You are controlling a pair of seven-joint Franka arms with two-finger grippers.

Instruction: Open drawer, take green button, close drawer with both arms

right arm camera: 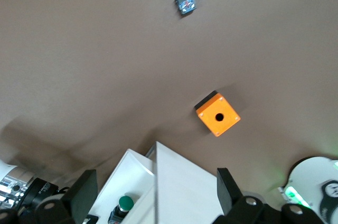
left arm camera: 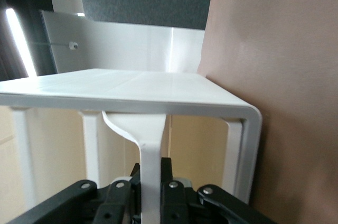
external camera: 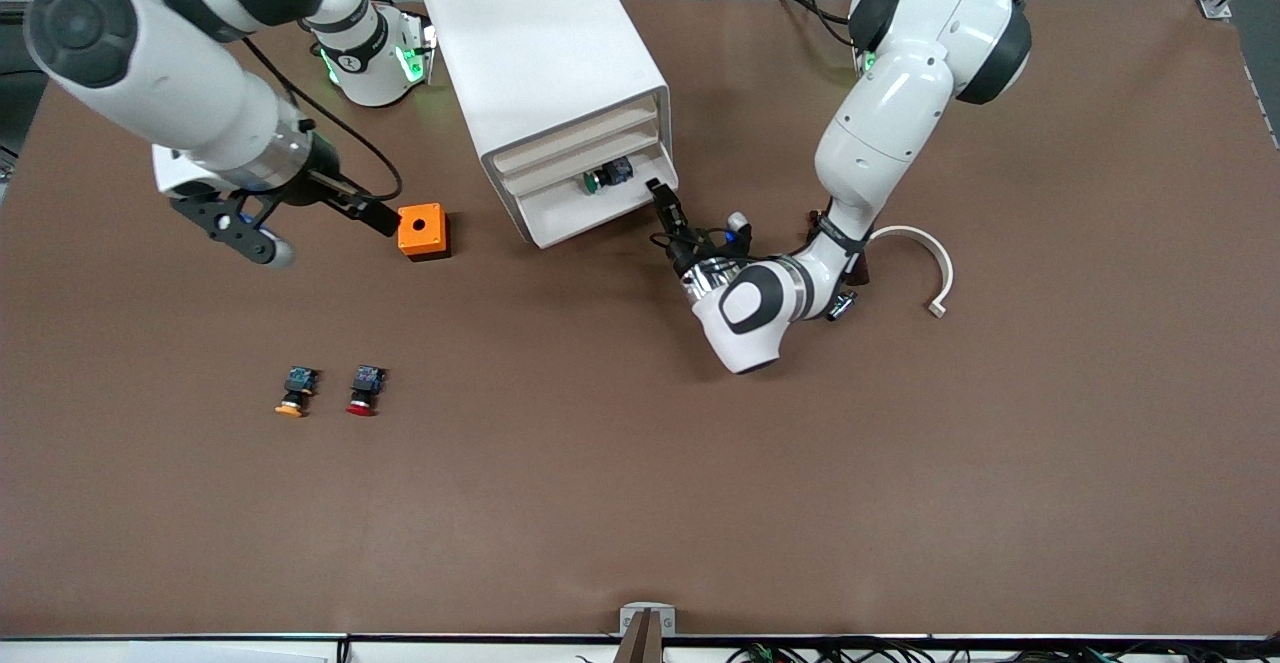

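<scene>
Front view: the left gripper is clamped on the drawer, pulled out, green button inside. Left wrist: fingers pinch the handle. Right wrist: the right gripper hangs wide open, empty, above the table.

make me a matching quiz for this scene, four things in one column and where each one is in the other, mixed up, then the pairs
Things:
1. green button
2. orange box
3. red button
4. left gripper

Places:
A. on the bare table beside the orange-capped button
B. at the front edge of the open drawer
C. inside the open drawer
D. on the table beside the cabinet, toward the right arm's end

Pairs: 1-C, 2-D, 3-A, 4-B
</scene>
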